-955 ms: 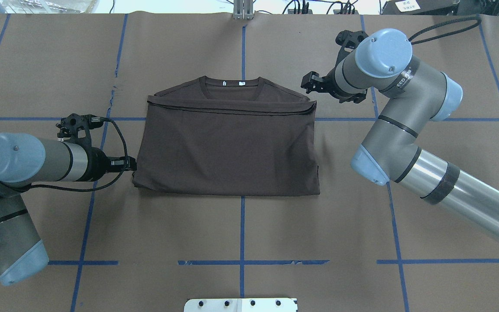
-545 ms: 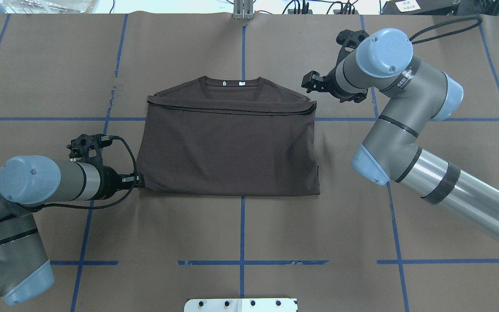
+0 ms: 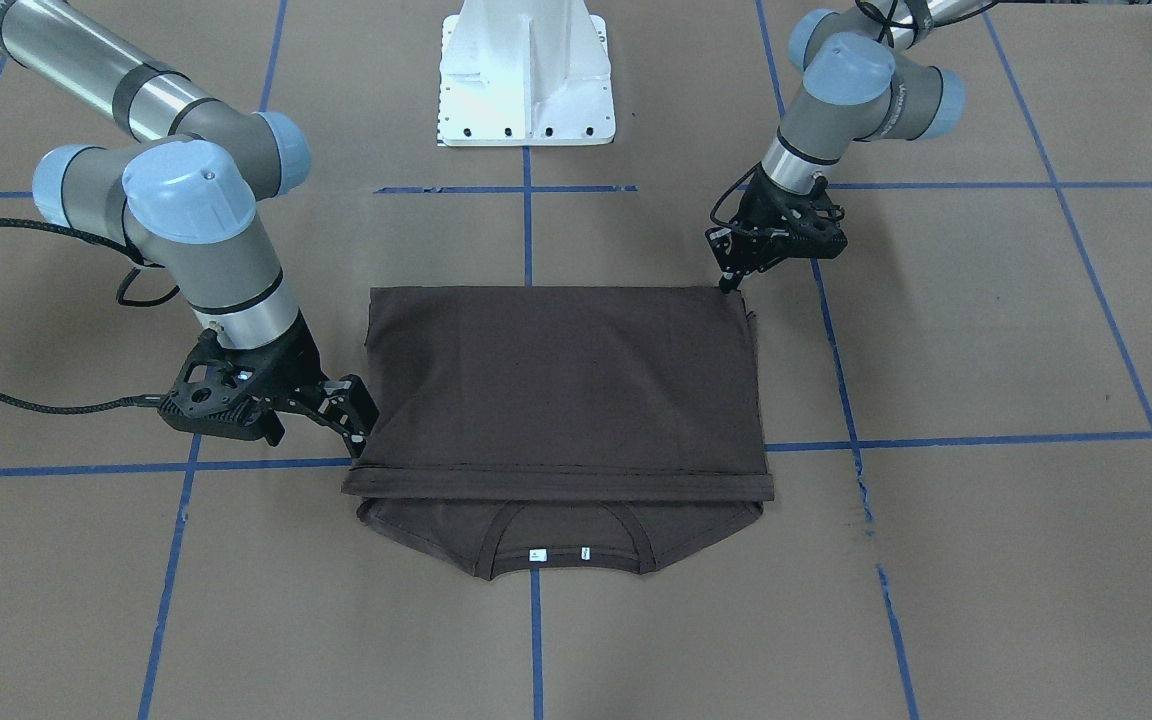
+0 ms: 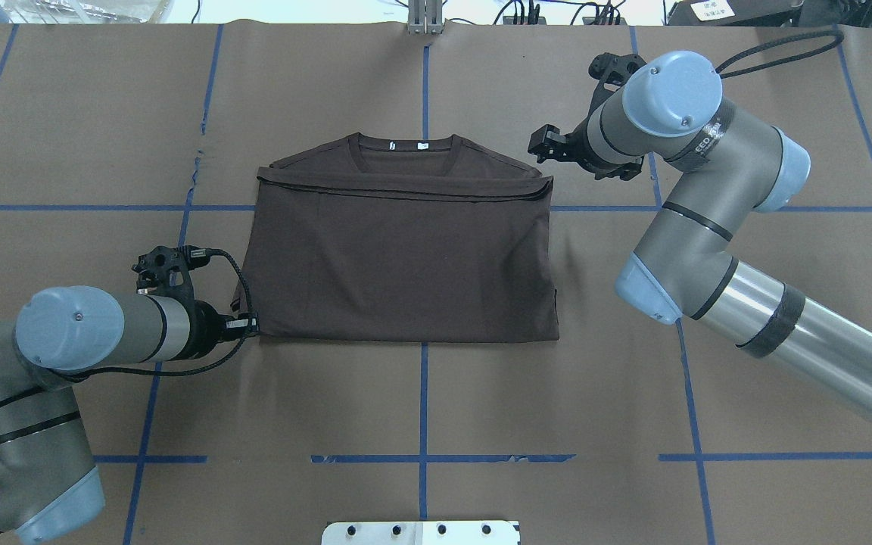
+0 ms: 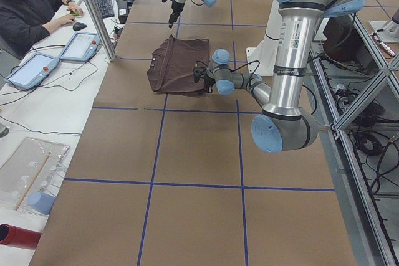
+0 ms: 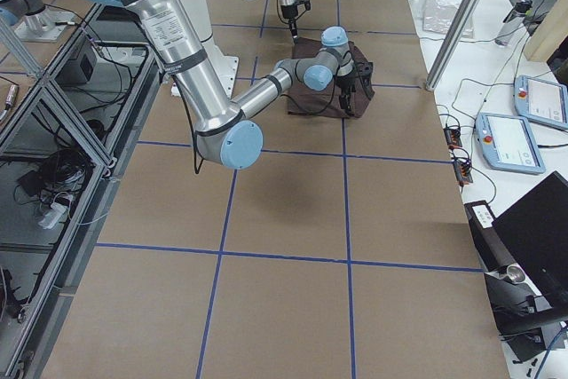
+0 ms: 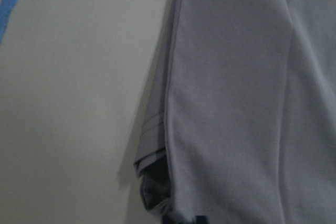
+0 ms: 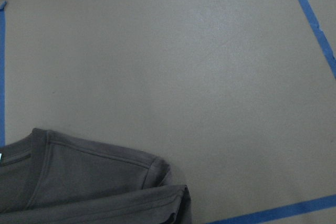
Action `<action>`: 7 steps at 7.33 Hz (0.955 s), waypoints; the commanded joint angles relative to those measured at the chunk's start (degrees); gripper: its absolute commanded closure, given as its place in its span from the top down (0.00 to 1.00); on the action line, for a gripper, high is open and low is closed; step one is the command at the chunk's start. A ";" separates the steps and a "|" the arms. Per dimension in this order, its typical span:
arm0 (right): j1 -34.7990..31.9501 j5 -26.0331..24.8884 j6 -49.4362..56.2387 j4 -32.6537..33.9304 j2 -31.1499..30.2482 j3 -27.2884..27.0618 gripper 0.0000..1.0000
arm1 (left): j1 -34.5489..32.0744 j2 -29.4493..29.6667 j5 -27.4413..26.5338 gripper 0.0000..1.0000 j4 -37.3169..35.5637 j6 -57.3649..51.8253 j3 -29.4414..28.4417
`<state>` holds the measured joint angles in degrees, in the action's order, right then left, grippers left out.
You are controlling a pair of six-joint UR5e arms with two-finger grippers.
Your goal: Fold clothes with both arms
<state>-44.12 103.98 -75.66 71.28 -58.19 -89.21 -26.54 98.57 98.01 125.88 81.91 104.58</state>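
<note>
The dark brown T-shirt (image 4: 398,257) lies flat, its lower half folded up to just below the collar (image 4: 404,145) and white neck tags. My left gripper (image 4: 251,325) lies low at the shirt's near left corner and touches it; it also shows in the front view (image 3: 729,283). Its fingertips look close together, and I cannot tell whether cloth is between them. My right gripper (image 3: 364,425) is open and empty beside the far right corner of the folded hem, and shows in the overhead view (image 4: 540,145). The chest print is hidden.
The brown paper table cover (image 4: 421,409) carries a grid of blue tape lines. The white base block (image 3: 526,70) stands at the robot's side. In the left side view an operator (image 5: 31,14) sits at the far table edge with tablets and cables.
My left arm has swung toward the robot and to the right, bringing its gripper from the shirt's left edge to the near left corner. The right arm has barely moved.
</note>
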 commanded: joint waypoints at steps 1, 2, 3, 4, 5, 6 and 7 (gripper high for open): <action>0.00 -0.10 -0.01 0.00 -0.17 0.00 1.00 | -2.35 -0.58 -0.01 0.00 -0.37 -6.54 -0.69; 0.00 -0.10 -0.01 0.00 -0.17 0.00 1.00 | -6.98 -0.23 0.16 0.00 -0.20 -12.25 -3.74; 0.00 -0.10 -0.01 0.00 -0.17 0.00 1.00 | -11.90 1.51 0.25 0.00 0.32 -17.44 -8.38; 0.00 -0.10 -0.01 0.00 -0.17 0.00 1.00 | -16.83 6.93 0.43 0.00 0.24 -22.19 -14.87; 0.00 -0.27 -0.01 0.00 -0.17 0.00 1.00 | -20.35 12.98 0.43 0.00 0.24 -23.89 -22.16; 0.00 -0.27 -0.01 0.00 -0.08 0.00 1.00 | -22.83 20.09 0.52 0.00 0.33 -25.04 -30.32; 0.00 -0.27 -0.10 0.00 -0.08 0.00 1.00 | -24.33 25.39 0.26 0.00 0.59 -25.05 -36.93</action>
<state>-44.12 103.73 -75.70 71.28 -58.31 -89.21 -48.29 116.89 98.42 126.25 57.72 76.27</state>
